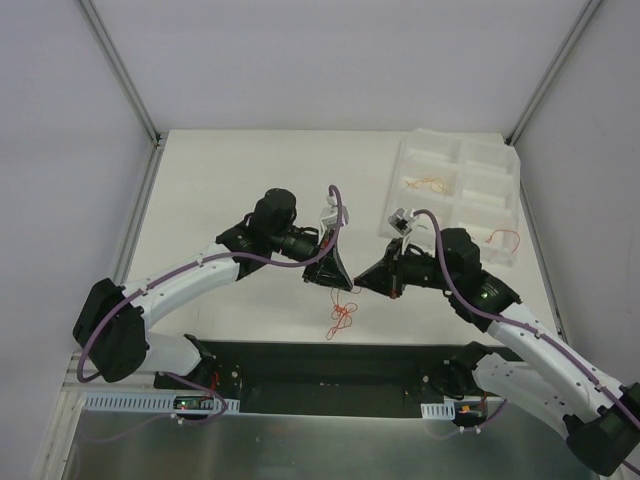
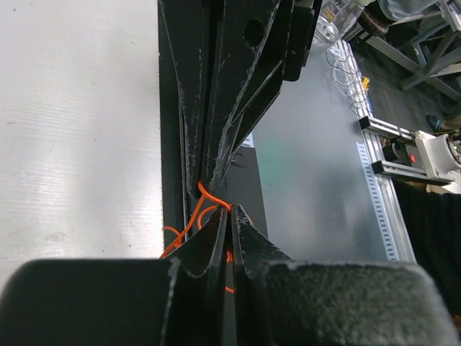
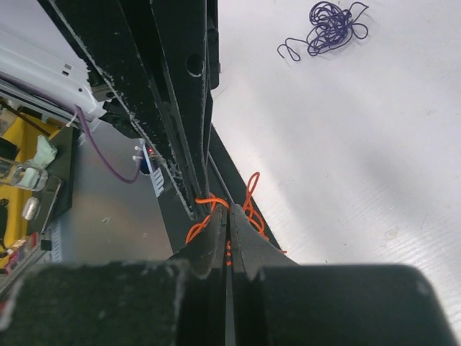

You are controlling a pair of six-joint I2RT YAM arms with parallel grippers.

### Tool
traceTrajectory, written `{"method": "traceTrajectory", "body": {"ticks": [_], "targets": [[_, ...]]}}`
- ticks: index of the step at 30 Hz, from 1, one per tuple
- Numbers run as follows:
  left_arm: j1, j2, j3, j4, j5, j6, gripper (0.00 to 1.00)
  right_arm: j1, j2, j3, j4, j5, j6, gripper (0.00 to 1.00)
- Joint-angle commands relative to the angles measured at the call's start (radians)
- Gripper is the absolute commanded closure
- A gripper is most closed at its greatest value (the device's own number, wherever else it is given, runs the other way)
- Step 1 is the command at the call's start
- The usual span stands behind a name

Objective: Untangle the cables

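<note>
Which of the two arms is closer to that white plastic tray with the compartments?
Right. The right arm lies along the near edge of the white compartmented plastic tray. The left arm comes in from the table's left half, well away from it.

We find the tray [image 1: 480, 160] at the table's [image 1: 230, 170] far right; the cables [image 1: 342, 315] hang centre-front, where left gripper [image 1: 338, 282] meets right gripper [image 1: 362, 283].

A white compartmented tray [image 1: 482, 158] sits in the upper right of the top view, on a white table [image 1: 240, 180]. A black strip [image 1: 330, 372] runs along the table's lower edge. Grey frame posts [image 1: 120, 70] rise at the back corners.
</note>
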Motion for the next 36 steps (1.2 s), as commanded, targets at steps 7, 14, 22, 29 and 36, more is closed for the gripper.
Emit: {"method": "traceTrajectory", "body": {"ticks": [7, 14, 22, 29, 36], "targets": [[-0.030, -0.082, 0.049, -0.011, 0.047, -0.020, 1.00, 0.237, -0.029, -0.088, 0.198, 0.490, -0.057, 0.87], [-0.035, -0.110, 0.032, -0.011, 0.049, -0.041, 1.00, 0.317, -0.011, -0.188, 0.439, 0.619, -0.037, 0.69], [-0.033, -0.131, 0.035, -0.010, 0.017, -0.057, 1.00, 0.340, -0.105, -0.214, 0.378, 0.610, -0.078, 0.51], [-0.033, -0.140, 0.020, 0.153, 0.040, -0.210, 1.00, 0.340, -0.233, -0.288, 0.399, 0.536, -0.051, 0.38], [-0.035, -0.145, 0.000, 0.286, 0.055, -0.327, 1.00, 0.341, -0.215, -0.302, 0.577, 0.576, 0.014, 0.37]]}}
